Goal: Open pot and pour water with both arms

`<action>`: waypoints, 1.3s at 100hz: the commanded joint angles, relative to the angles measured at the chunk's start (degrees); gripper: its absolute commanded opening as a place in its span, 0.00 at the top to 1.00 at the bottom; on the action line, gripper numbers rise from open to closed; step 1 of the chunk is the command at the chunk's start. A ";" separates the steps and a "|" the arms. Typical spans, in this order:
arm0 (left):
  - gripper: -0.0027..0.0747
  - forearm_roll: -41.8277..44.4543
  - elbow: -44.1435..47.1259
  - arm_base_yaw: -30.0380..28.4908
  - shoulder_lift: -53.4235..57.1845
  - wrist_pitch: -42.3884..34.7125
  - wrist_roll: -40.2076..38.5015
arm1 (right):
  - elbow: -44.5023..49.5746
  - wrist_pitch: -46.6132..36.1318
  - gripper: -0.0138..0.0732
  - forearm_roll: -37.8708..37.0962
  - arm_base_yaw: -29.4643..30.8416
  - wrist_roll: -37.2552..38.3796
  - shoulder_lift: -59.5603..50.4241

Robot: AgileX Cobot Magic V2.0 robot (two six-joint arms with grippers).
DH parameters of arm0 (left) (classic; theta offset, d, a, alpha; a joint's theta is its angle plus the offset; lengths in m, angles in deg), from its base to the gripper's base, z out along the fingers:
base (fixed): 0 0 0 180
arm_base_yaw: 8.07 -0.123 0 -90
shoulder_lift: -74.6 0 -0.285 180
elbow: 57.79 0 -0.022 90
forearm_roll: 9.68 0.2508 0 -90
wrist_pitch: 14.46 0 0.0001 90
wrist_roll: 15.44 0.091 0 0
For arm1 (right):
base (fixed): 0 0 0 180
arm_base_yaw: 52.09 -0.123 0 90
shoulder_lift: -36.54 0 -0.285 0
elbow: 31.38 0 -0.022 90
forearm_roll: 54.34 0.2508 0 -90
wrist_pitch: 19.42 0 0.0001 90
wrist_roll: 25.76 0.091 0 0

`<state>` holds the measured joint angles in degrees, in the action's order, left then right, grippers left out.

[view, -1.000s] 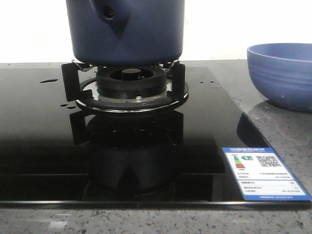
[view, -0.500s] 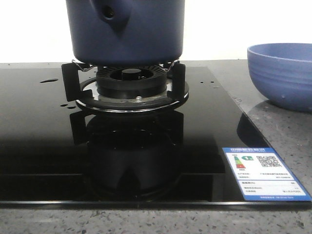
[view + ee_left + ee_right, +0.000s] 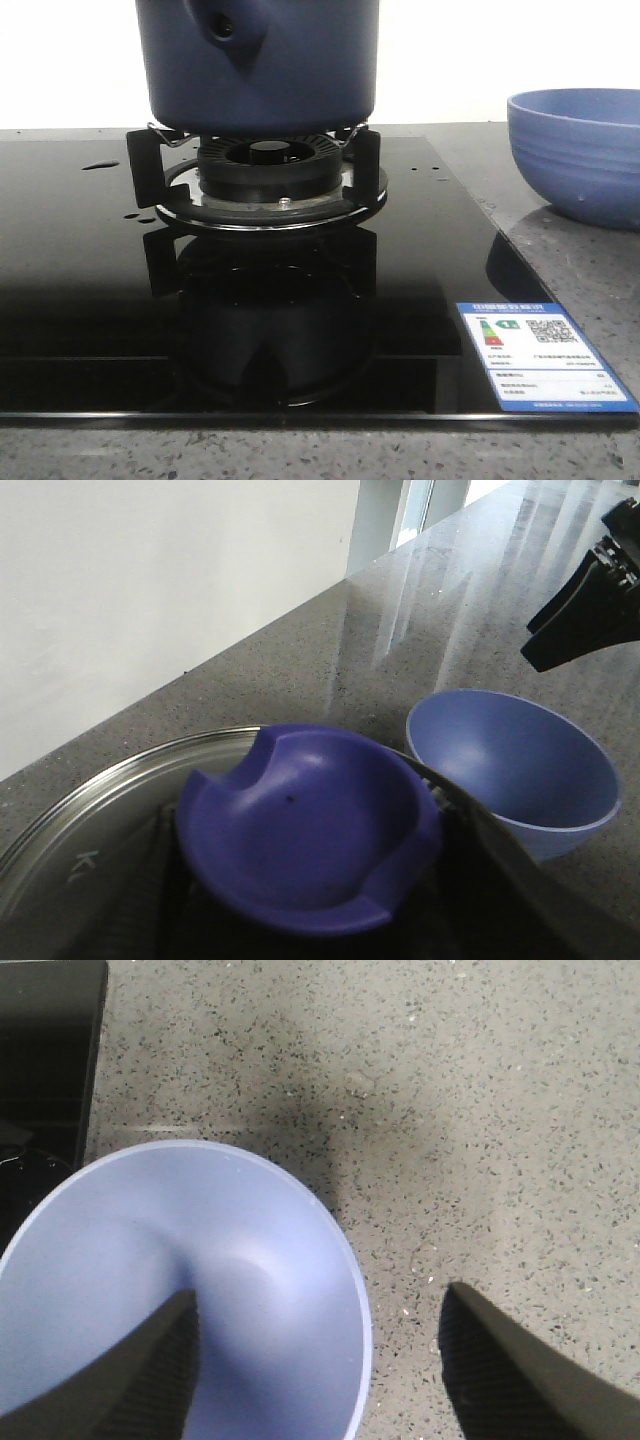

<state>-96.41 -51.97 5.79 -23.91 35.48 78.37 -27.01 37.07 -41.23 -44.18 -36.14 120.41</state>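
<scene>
The dark navy pot [image 3: 260,70] stands on the gas burner [image 3: 265,170], its handle socket [image 3: 225,25] facing me; its top is cut off in the front view. In the left wrist view my left gripper [image 3: 310,880] is shut on the purple-blue knob [image 3: 300,820] of a glass lid with a steel rim [image 3: 100,795]. My right gripper [image 3: 320,1360] is open above the edge of the light blue bowl [image 3: 170,1290], one finger over its inside, one over the counter. Small water drops [image 3: 100,165] lie on the black cooktop. Neither gripper shows in the front view.
The light blue ribbed bowl [image 3: 575,150] stands on the speckled grey counter [image 3: 480,1110] to the right of the black glass cooktop [image 3: 80,300]. An energy label [image 3: 535,355] sits on the cooktop's front right corner. A white wall runs behind.
</scene>
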 commanded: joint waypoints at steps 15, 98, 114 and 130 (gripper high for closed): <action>0.23 -5.57 -2.29 -0.21 3.78 2.58 0.25 | -1.86 -1.61 0.32 0.85 0.37 -0.81 -1.94; 0.99 6.07 4.70 -20.85 28.50 -8.89 -17.59 | 14.55 -31.28 0.91 36.33 -5.52 -30.32 -17.51; 0.99 6.07 17.75 -19.35 39.05 -23.84 -15.17 | 26.20 -43.22 0.91 38.36 -9.66 -35.84 -25.60; 0.99 1.61 31.27 -14.20 49.21 -34.47 -6.52 | 38.30 -49.82 0.91 38.36 -11.81 -38.06 -34.82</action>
<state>-89.88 -24.80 -11.03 20.34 7.05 67.65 6.74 -5.60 -4.26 -55.12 -72.33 90.79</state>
